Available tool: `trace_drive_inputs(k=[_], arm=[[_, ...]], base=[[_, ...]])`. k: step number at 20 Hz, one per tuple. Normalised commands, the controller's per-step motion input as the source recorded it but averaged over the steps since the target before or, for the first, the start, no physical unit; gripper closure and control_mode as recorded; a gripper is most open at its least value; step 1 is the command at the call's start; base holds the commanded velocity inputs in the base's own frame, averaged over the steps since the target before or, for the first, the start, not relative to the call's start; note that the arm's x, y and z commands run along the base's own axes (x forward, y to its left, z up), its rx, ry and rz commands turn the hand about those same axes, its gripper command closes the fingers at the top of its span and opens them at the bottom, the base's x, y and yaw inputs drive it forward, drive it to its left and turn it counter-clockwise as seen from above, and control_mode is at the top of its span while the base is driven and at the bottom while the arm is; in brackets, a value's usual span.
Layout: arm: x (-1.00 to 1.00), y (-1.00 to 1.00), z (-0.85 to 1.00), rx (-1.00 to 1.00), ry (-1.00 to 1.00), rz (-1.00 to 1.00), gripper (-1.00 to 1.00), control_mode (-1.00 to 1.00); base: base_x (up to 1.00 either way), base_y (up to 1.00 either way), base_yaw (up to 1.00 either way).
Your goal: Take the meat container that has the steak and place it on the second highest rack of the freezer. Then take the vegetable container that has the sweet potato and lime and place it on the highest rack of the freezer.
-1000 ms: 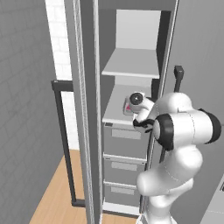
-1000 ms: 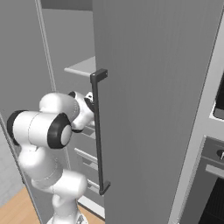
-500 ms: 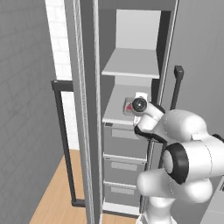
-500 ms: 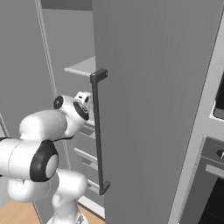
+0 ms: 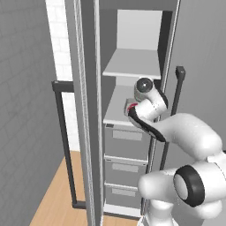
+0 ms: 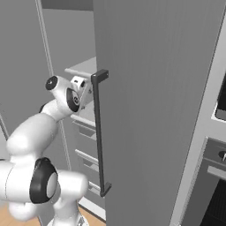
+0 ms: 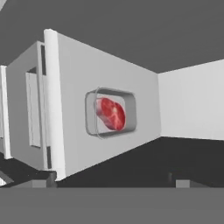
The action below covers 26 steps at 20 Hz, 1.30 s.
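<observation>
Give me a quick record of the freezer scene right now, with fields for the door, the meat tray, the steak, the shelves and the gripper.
door: freezer stands open, black handle on the door edge
meat tray: rectangular tray rests on the lower shelf
steak: red steak lies inside the tray
upper shelf: upper shelf is bare where it can be seen
drawers: three grey drawers closed, below the shelves
gripper: gripper open, facing the tray, apart from it, holding nothing
</observation>
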Motion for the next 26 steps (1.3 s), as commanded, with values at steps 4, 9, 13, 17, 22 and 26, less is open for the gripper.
trace_drive_inputs(k=[4,9,13,17,22,26], arm=[[-0.74,0.00,0.39,0.00,0.00,0.00,-1.00,-1.00],[-0.97,-0.04,0.06,-0.01,-0.01,0.00,-1.00,-1.00],[-1.00,-0.16,0.00,-0.04,-0.07,0.00,-1.00,-1.00],[-0.98,-0.26,0.08,-0.05,-0.10,0.00,-1.00,-1.00],[-0.86,-0.24,0.23,-0.07,-0.02,0.00,-1.00,-1.00],[-0.71,-0.16,0.15,-0.02,0.01,0.00,-1.00,-1.00]], base=[[0.00,0.00,0.00],[0.00,0.00,0.00],[0.00,0.00,0.00],[0.00,0.00,0.00],[0.00,0.00,0.00],[0.00,0.00,0.00]])
